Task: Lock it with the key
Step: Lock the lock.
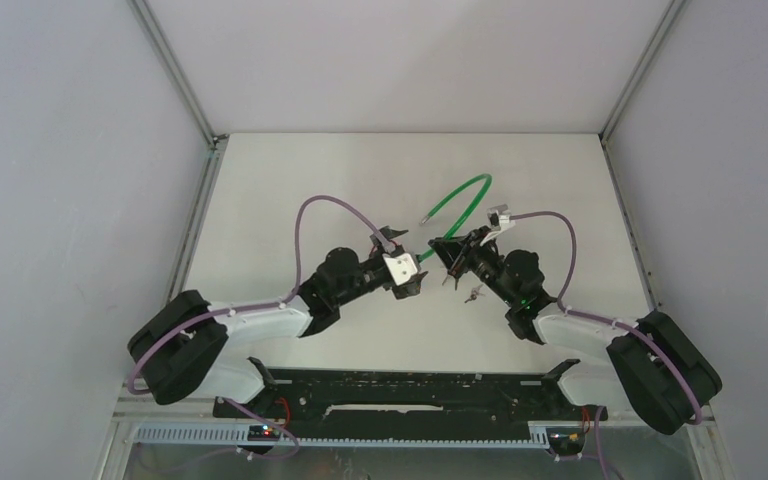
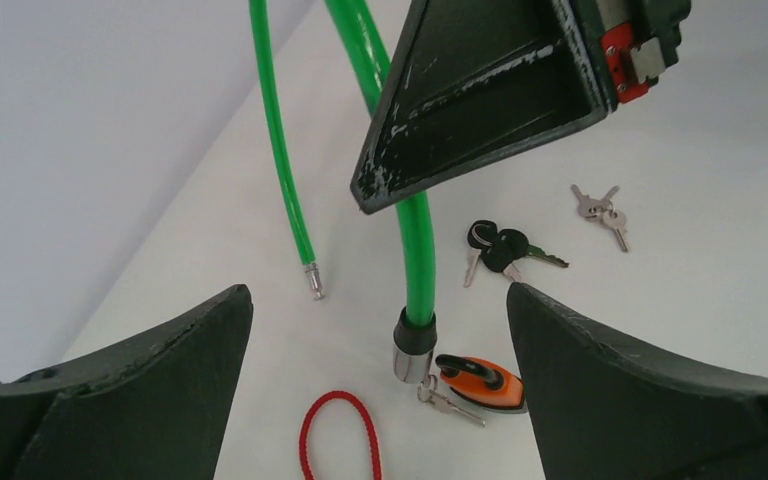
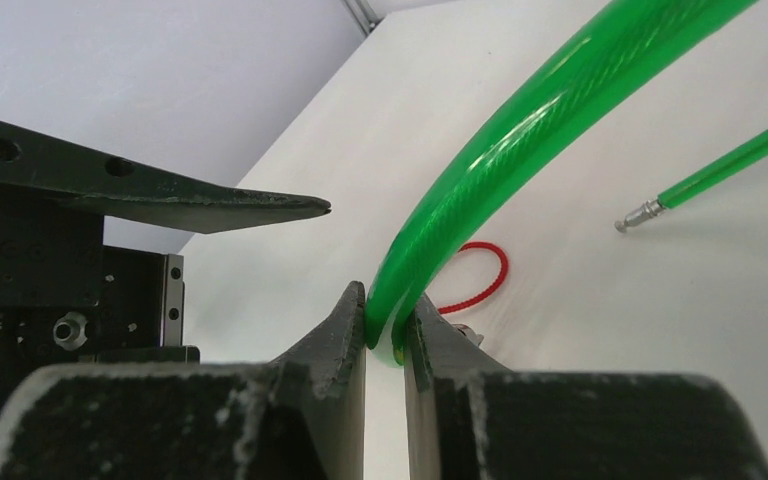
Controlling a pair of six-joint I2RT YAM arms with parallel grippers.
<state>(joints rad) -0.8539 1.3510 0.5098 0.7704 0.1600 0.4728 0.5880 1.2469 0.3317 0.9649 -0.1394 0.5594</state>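
**Right jaws pinch the green cable, left jaws wide open around the lock head**

The green cable lock (image 1: 472,184) arches above the white tabletop (image 1: 290,180) between the two arms. The right gripper (image 3: 385,312) is clamped on the thick cable low on its arc, and its wrist view shows the two fingers pressed against the green sheath from either side. In the overhead view the right gripper (image 1: 448,257) sits at the near end of the arch, with the left gripper (image 1: 412,283) just beside it, pointing towards it.

The left gripper (image 2: 378,292) holds nothing. Its jaws stand far apart, one at each lower corner of the left wrist view. Between them the cable comes down to its black and metal lock head (image 2: 412,347), which hangs well above the tabletop. An orange-headed key (image 2: 480,381) lies on the tabletop, well below the head. Its blade is not in the keyhole.

The cable's thin free end, tipped with a metal pin (image 2: 313,281), hangs in the air to the left of the lock head and apart from it, so the loop is not closed. A red cord loop (image 2: 340,396) lies well below the lock head. Further out are a bunch of black-headed keys (image 2: 500,248) and, beyond them, a few small silver keys (image 2: 600,207), all flat on the tabletop.
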